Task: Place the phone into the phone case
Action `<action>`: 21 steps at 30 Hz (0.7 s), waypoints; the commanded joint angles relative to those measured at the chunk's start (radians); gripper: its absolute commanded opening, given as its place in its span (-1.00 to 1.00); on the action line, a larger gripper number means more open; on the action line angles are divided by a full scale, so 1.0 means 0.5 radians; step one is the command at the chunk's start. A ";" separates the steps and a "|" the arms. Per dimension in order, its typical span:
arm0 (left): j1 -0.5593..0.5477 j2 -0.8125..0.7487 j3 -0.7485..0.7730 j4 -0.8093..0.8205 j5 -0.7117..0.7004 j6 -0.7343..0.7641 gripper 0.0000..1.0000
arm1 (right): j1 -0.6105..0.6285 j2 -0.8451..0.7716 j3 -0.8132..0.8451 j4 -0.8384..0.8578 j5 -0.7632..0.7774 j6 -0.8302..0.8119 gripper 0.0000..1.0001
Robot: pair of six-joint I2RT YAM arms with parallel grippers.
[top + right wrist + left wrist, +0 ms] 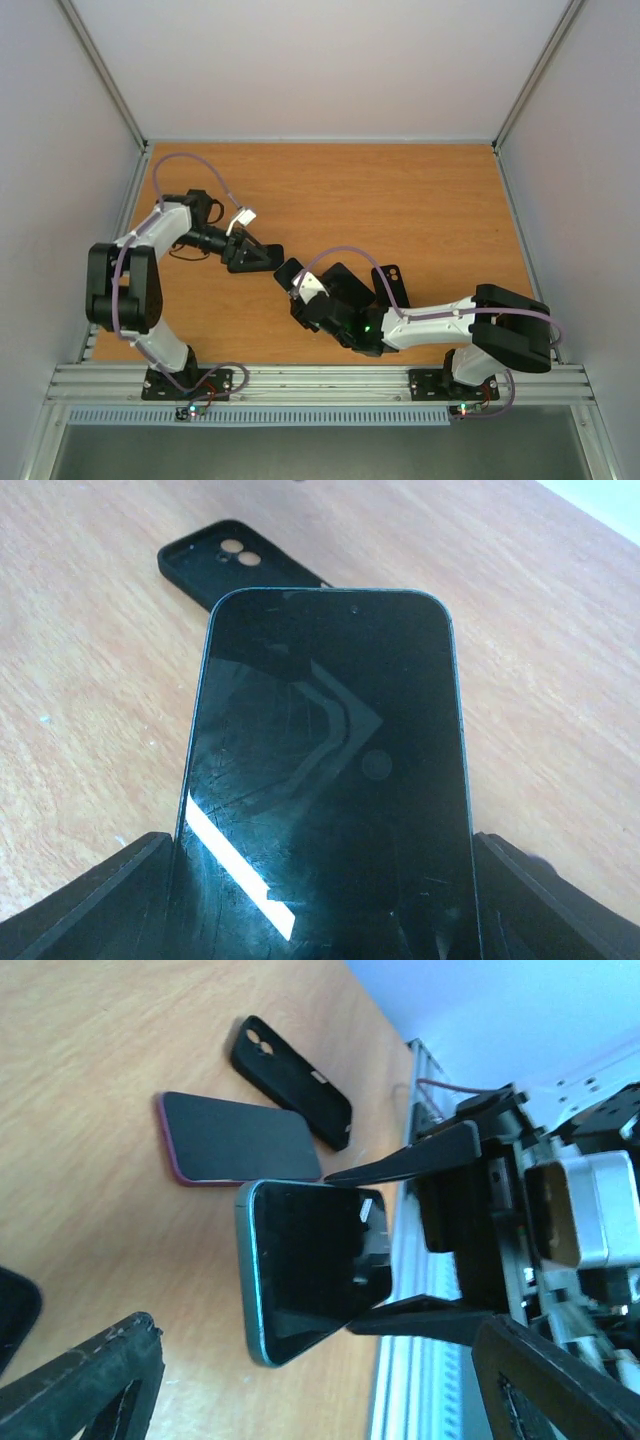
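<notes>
My right gripper (325,880) is shut on a dark phone (325,780), gripping its long edges and holding it screen-up above the table. The phone also shows in the left wrist view (310,1260) and in the top view (289,272). A black phone case (215,560) with camera holes lies flat on the table beyond the phone; it also shows in the left wrist view (290,1080) and in the top view (392,283). My left gripper (265,254) is open and empty, just left of the held phone, its fingers (90,1380) wide apart.
A second phone with a maroon edge (235,1138) lies flat between the held phone and the black case. The metal rail (320,385) runs along the near table edge. White walls close in the wooden table (330,190).
</notes>
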 commanded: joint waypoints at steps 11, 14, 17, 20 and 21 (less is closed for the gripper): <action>-0.048 0.339 0.204 -0.652 0.134 0.578 0.61 | 0.011 0.028 0.198 0.401 0.038 -0.370 -0.98; -0.111 0.320 0.182 -0.690 0.123 0.602 0.61 | 0.011 0.102 0.254 0.412 0.055 -0.430 -0.98; -0.155 0.324 0.170 -0.688 0.113 0.616 0.60 | 0.011 0.142 0.285 0.455 0.033 -0.472 -0.98; -0.181 0.351 0.176 -0.733 0.104 0.629 0.35 | 0.011 0.161 0.296 0.498 0.050 -0.503 -0.98; -0.191 0.364 0.185 -0.772 0.099 0.677 0.12 | 0.011 0.167 0.296 0.511 0.066 -0.514 -0.98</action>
